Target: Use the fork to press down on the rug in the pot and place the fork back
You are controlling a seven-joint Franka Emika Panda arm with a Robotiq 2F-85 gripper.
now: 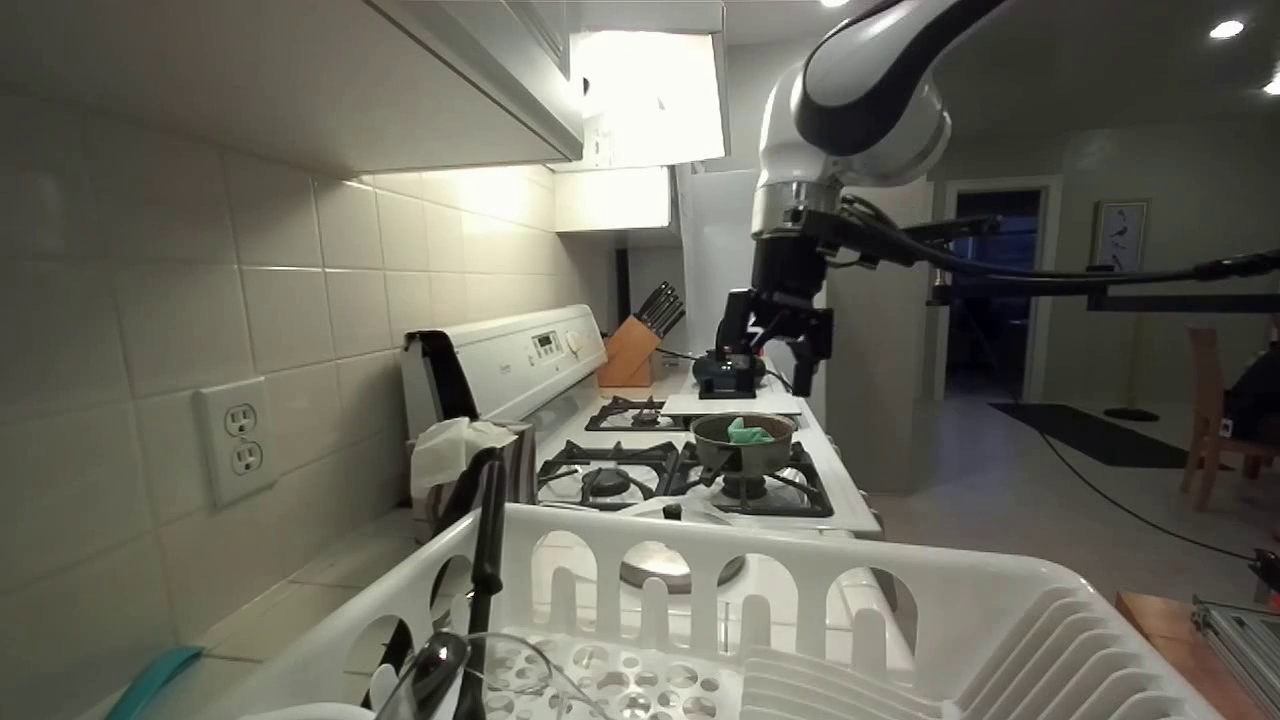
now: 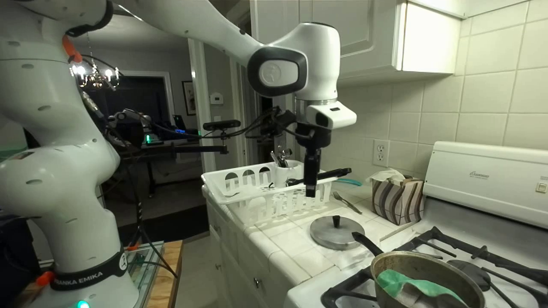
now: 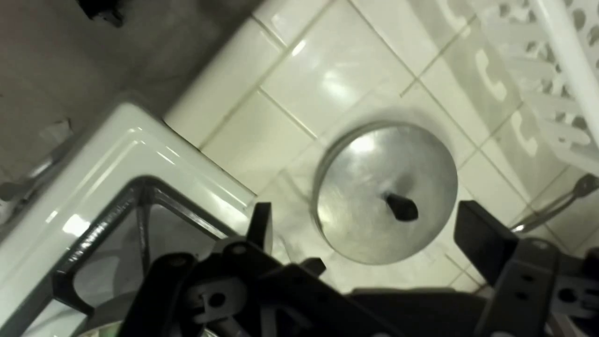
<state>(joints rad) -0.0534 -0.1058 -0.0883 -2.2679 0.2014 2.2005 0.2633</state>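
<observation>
The dark pot [image 2: 428, 262] sits on a front burner of the stove, its handle raised toward the counter. Inside it lies the green rug [image 2: 402, 285], seen in both exterior views. On the counter tiles rests the fork [image 2: 347, 202], between the dish rack and a striped tissue box; part of it, the fork [image 3: 545, 215], shows at the right of the wrist view. My gripper [image 3: 365, 224] points down above the counter, fingers wide apart, nothing between them. In an exterior view my gripper [image 2: 311, 194] is seen edge-on, near the rack's stove-side wall, apart from the fork.
A metal lid [image 3: 379, 159] with a black knob lies on the counter below my gripper. A white dish rack [image 1: 770, 580] holds utensils and a black handle [image 1: 487, 540] sticking up. The tissue box [image 2: 398, 200] stands by the stove's back panel [image 2: 483, 179]. Black grates [image 1: 610, 480] cover the burners.
</observation>
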